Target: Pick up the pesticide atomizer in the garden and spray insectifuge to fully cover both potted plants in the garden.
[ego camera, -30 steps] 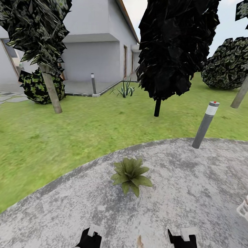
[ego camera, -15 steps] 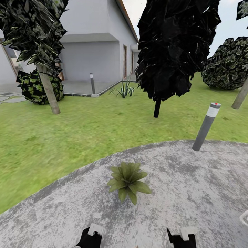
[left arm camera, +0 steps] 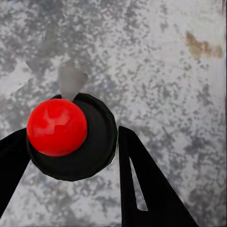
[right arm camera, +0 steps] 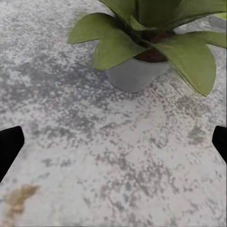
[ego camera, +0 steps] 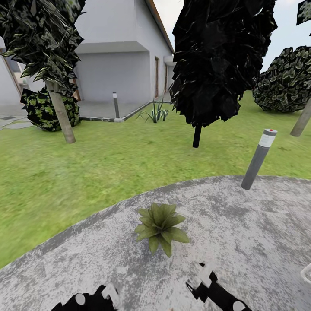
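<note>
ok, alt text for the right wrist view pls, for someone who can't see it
A potted plant with broad pointed green leaves stands in a small grey pot on speckled grey paving. The two black fingertips of the right gripper show at opposite edges, wide apart with nothing between them. A brownish stain marks the paving nearby.

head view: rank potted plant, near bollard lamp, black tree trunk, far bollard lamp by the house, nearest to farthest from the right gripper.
1. potted plant, on the paved patio, just ahead-left of the right gripper.
2. near bollard lamp, at the patio edge, ahead-right.
3. black tree trunk, on the lawn beyond.
4. far bollard lamp, by the house.
</note>
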You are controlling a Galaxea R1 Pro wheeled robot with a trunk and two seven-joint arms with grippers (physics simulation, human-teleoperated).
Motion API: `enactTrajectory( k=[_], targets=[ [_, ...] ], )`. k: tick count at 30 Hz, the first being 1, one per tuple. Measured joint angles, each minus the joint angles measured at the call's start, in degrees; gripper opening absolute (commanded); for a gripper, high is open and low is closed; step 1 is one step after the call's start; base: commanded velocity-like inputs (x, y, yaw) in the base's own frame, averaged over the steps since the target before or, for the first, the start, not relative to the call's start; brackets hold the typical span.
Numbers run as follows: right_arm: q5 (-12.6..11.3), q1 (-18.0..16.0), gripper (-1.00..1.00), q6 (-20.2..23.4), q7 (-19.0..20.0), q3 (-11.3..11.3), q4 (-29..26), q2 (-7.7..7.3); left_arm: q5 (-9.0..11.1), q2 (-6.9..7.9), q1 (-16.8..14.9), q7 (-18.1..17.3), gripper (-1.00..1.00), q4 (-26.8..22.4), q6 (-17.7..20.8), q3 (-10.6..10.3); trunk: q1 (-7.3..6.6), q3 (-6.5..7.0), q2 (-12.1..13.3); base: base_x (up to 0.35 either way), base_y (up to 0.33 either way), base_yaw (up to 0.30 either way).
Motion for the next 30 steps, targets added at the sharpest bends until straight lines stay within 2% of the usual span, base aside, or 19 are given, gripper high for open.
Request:
enactTrajectory(
  k=[2, 5, 6, 8, 10, 12, 16, 17, 22, 24, 27, 30],
  targets=[
    [1.4, -0.81, 1.0, 0.76, 6.94, -0.03, -0.91, 0.03, -5.03, 0.33, -0.88, -4.57, -1.0, -1.7, 0.7, 0.01, 0.0, 0.0, 0.0, 0.0, 0.0, 0.0],
    [1.91, -1.16, 1.0, 1.1, 9.39, -0.06, -2.78, 0.19, -9.71, 0.31, -1.16, -11.18, -1.0, -5.3, 1.74, -0.02, 0.0, 0.0, 0.0, 0.0, 0.0, 0.0],
    [2.12, -1.26, 1.0, 1.23, 10.29, -0.03, -3.34, 0.34, -11.99, 0.08, -1.16, -16.12, -1.0, -8.3, 3.87, 0.0, 0.0, 0.0, 0.0, 0.0, 0.0, 0.0],
    [2.43, -1.36, 1.0, 1.41, 13.29, -0.02, -3.86, 0.56, -14.19, -0.14, -1.15, -19.88, -1.0, -11.2, 5.29, -0.01, 0.0, 0.0, 0.0, 0.0, 0.0, 0.0],
    [2.49, -1.45, 1.0, 2.75, 17.3, -0.03, -4.65, 0.69, -15.91, -0.34, -1.14, -21.63, -1.0, -12.77, 5.79, -0.04, 0.0, 0.0, 0.0, 0.0, 0.0, 0.0],
    [2.49, -1.56, 1.0, 4.22, 19.32, -0.05, -5.11, 0.73, -17.61, -0.52, -1.14, -22.28, -1.0, -13.45, 5.95, 0.0, 0.0, 0.0, 0.0, 0.0, 0.0, 0.0],
    [2.51, -1.6, 1.0, 5.23, 20.54, -0.1, -7.11, 0.88, -19.19, -1.78, -1.17, -22.56, -1.0, -13.8, 6.07, 0.02, 0.0, 0.0, 0.0, 0.0, 0.0, 0.0],
    [2.52, -1.6, -1.0, 5.58, 20.8, -0.11, -7.51, 0.95, -19.34, -2.1, -1.19, -22.58, -1.0, -13.82, 6.08, 0.0, 0.0, 0.0, 0.0, 0.0, 0.0, 0.0],
    [2.65, -1.72, -1.0, 7.16, 21.92, -0.15, -8.62, 2.27, -19.65, -3.35, -1.22, -22.62, -1.0, -13.84, 6.11, -0.04, 0.0, 0.0, 0.0, 0.0, 0.0, 0.0],
    [2.77, -1.76, -1.0, 7.24, 22.1, -0.11, -8.68, 2.54, -20.75, -3.48, -1.35, -22.64, -1.0, -13.84, 6.11, -0.03, 0.0, 0.0, 0.0, 0.0, 0.0, 0.0],
    [6.24, -1.78, -1.0, 7.27, 22.2, -0.09, -9.27, 3.71, -23.8, -4.53, -1.47, -22.67, -1.0, -13.83, 6.57, -0.03, 0.0, 0.0, 0.0, 0.0, 0.0, 0.0],
    [10.1, -1.78, -1.0, 7.3, 22.21, -0.07, -9.44, 5.63, -24.51, -5.47, -1.49, -22.62, -1.0, -13.83, 6.85, -0.02, 0.0, 0.0, 0.0, 0.0, 0.0, 0.0]
  ],
)
